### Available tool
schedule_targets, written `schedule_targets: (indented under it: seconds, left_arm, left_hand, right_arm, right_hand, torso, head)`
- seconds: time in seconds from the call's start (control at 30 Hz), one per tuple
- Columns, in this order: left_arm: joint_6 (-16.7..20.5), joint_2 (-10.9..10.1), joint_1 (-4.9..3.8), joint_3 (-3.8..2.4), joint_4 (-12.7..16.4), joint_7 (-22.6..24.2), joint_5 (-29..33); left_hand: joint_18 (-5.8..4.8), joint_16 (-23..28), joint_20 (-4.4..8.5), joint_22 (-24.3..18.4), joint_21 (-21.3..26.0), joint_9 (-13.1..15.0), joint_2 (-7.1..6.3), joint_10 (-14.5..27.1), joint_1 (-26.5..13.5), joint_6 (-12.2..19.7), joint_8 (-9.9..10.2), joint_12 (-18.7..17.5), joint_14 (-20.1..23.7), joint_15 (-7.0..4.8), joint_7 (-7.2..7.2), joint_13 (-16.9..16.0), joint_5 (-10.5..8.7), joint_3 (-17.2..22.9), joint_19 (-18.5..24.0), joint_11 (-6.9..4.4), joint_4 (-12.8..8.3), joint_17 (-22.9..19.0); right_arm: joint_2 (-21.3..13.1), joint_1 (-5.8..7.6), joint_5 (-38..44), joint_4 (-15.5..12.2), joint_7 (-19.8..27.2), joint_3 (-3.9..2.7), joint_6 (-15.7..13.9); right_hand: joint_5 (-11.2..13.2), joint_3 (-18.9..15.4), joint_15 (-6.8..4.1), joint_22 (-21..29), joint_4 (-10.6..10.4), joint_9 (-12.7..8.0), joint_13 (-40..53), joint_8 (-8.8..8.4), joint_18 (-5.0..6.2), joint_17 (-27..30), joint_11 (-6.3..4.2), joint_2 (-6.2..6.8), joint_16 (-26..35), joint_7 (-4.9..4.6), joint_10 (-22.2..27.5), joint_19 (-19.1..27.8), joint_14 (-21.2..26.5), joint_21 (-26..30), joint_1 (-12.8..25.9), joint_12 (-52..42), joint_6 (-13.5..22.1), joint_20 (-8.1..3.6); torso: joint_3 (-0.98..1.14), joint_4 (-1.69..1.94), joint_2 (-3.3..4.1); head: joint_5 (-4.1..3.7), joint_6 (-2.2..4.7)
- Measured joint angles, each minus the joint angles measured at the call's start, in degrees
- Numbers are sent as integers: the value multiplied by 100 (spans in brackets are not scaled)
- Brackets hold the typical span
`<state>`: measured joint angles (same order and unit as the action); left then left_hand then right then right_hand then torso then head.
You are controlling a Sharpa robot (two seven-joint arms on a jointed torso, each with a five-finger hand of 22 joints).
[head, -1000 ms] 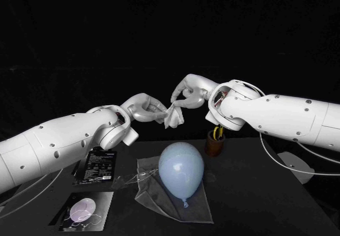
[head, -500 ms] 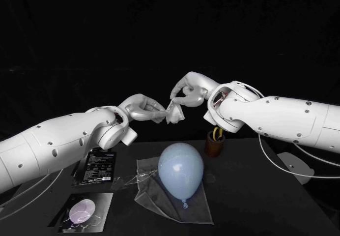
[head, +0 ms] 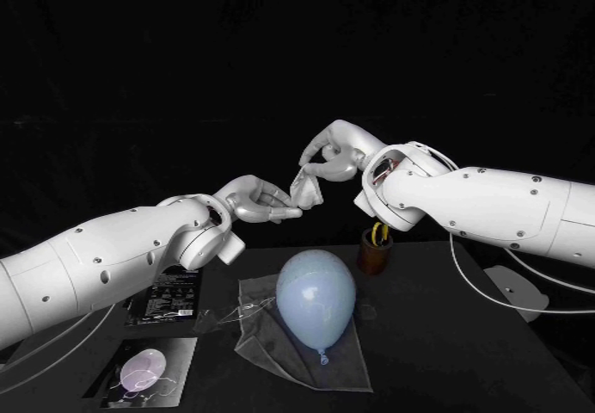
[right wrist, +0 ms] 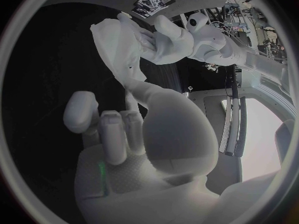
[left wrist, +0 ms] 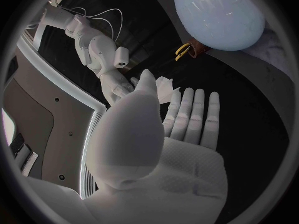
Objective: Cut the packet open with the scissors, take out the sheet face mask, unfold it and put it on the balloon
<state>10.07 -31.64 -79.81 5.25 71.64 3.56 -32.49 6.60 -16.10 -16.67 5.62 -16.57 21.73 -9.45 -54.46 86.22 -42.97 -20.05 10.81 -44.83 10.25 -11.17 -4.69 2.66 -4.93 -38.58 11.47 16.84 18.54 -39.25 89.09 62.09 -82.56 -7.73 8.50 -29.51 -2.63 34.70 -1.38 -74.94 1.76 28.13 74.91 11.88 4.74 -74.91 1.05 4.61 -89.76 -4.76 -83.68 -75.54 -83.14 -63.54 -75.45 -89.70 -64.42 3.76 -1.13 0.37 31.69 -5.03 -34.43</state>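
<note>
The folded white sheet mask (head: 306,184) hangs in the air between my two hands, well above the table. My right hand (head: 328,159) pinches its upper end, and my left hand (head: 261,203) only reaches to its lower edge from the left. In the right wrist view the mask (right wrist: 118,42) stretches from my own thumb up to the left hand (right wrist: 167,41). The left wrist view has the mask (left wrist: 164,87) just past my thumb tip. A pale blue balloon (head: 316,295) lies on the table below, also seen from the left wrist (left wrist: 219,16). The black packet (head: 168,292) lies flat at the left.
A grey cloth lies under the balloon. A brown cup (head: 376,250) with yellow-handled scissors (left wrist: 182,50) stands behind the balloon. A shiny card (head: 145,369) with a small balloon on it sits at the front left. A white disc (head: 522,291) lies at the right edge.
The right hand has lifted the mask's upper end a little while the left hand has dropped slightly, and the mask hangs from the right hand alone.
</note>
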Motion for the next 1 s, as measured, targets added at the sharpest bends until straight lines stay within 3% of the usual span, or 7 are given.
schedule_targets:
  seconds: [0.17, 0.43, 0.57, 0.77, 1.0]
  left_arm:
    - [170, 36, 29, 0, 35, 52, -9]
    - [605, 65, 42, 1, 9, 178, 106]
    - [787, 77, 45, 1, -7, 233, 182]
    - [1013, 103, 46, -1, -10, 310, 273]
    - [1144, 142, 47, -1, -11, 365, 341]
  left_hand:
    - [0, 0, 10, -48, 66, -9, 59, 92, 129, 20, 0, 32, 41, 0, -20, 22, 0, -21, 9, 30, 8, -22]
    - [0, -119, 18, -91, 93, -17, 344, 89, 349, 19, -100, 219, -95, -72, -18, 23, 0, 181, -86, 27, -16, -22]
    - [0, -119, -2, -103, 93, -25, 411, 70, 403, -1, -100, 256, -115, -52, 1, 23, 0, 220, -106, 8, -24, -22]
    - [1, -142, 19, -103, 115, -32, 411, 70, 403, -1, -100, 256, -127, -64, 1, 22, 0, 230, -127, 8, -34, -28]
    - [0, -215, 7, -131, 138, -57, 579, -24, 572, -129, -161, 422, -233, -125, -19, 22, 0, 317, -201, -85, -53, -28]
  right_arm:
    - [8, -1, -1, -4, -85, 0, -2]
    - [-15, -5, 2, -122, -166, 0, 11]
    - [-39, -5, 7, -157, -187, 1, 17]
    - [-48, -12, 11, -195, -209, 1, 31]
    - [-41, -25, 13, -244, -222, 1, 54]
  right_hand:
    - [0, 0, 0, 2, 0, 0, -1, -4, 0, -1, 0, 0, 2, 15, 0, 1, 0, 0, 0, 2, -14, 1]
    - [1, 0, 0, 4, 0, -3, 2, -16, 0, -5, 0, 0, -4, 16, 0, 3, 0, 0, 0, -10, -13, 3]
    - [1, 0, 0, 3, 0, -7, 2, -19, 0, -4, 0, 0, -4, 17, 0, 3, 0, 0, 0, -10, -13, 3]
    - [1, -1, 0, 1, 0, -6, 4, 1, -1, -4, 0, 0, -4, 24, 0, 4, 0, 1, 0, -10, -4, 4]
    - [1, -1, 0, -1, 0, -4, 3, 1, -1, 1, 0, 0, 0, 4, 0, 4, 0, 2, -1, -9, -20, 4]
  torso:
    - [1, 1, 0]
    - [3, 0, -4]
    - [3, -3, -4]
    - [3, -3, -4]
    - [2, 0, -4]
  head:
    - [3, 14]
    - [1, 26]
    - [-5, 30]
    - [-4, 33]
    - [7, 31]
